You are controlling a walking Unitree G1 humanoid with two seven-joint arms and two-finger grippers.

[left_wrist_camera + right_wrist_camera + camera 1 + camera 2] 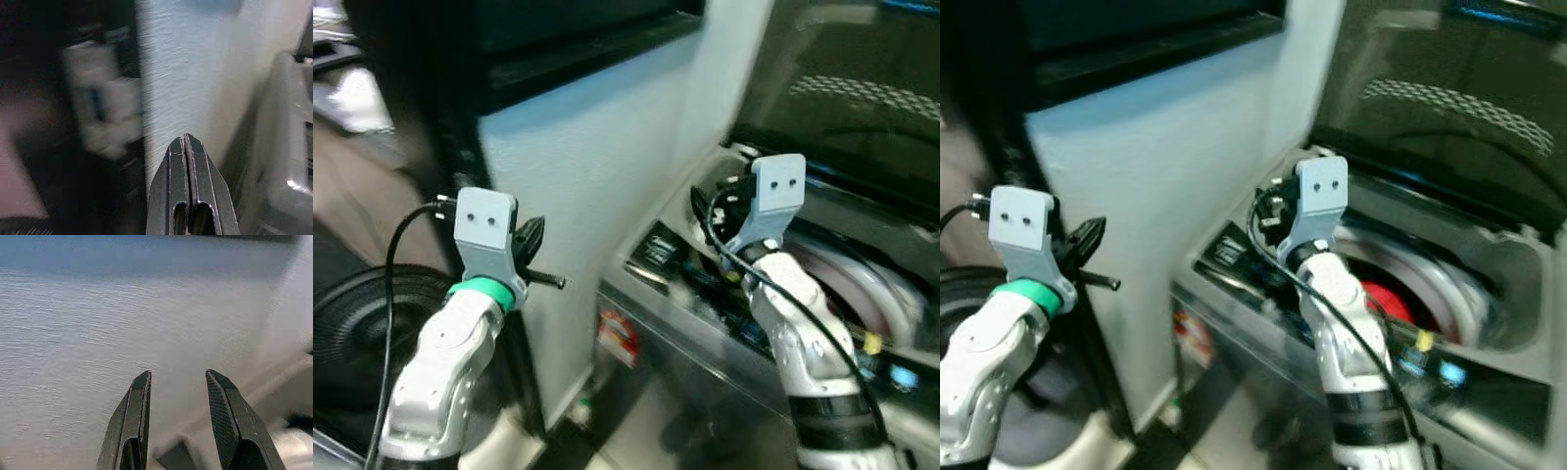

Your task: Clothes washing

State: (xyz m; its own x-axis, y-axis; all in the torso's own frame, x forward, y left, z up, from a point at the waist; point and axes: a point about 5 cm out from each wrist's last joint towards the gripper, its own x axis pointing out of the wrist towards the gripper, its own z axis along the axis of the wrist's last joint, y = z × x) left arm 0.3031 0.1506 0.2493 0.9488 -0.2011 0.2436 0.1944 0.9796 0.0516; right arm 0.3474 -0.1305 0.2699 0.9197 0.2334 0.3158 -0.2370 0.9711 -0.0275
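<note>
We find the washing machine point(1489, 284) standing against a pale textured wall point(597, 196), with its lid point(1449, 88) raised and the round drum opening point(1449, 294) facing upward. We judge the drum's axis to be vertical, so a load must go in from above. The machine's long side runs away from the wall, toward the robot's right. A red item point(1386, 302) lies inside the drum; the blur prevents us from saying what it is.

The right gripper point(177, 396) hangs above the machine's control strip point(1253, 257), at the end nearest the wall. In its wrist view the two fingers stand apart, at a moderate gap, with nothing between them. The left gripper point(186, 147) is on the far side of the wall corner from the machine, and its fingers are pressed together with nothing held. A dark round object point(372, 313) lies low beside the left arm, well away from the machine; it is an electric fan.

Risks noted:
- All head views are blurred, so we judge the robot to be in motion and its aim near the machine unreliable.
- The right gripper is close to the control strip and the wall, and a stray move could press a button or scrape the wall.
- The right arm's cable point(1351, 333) hangs just beside the drum rim and could snag there.
- The left gripper is close to the wall corner and could strike it.
</note>
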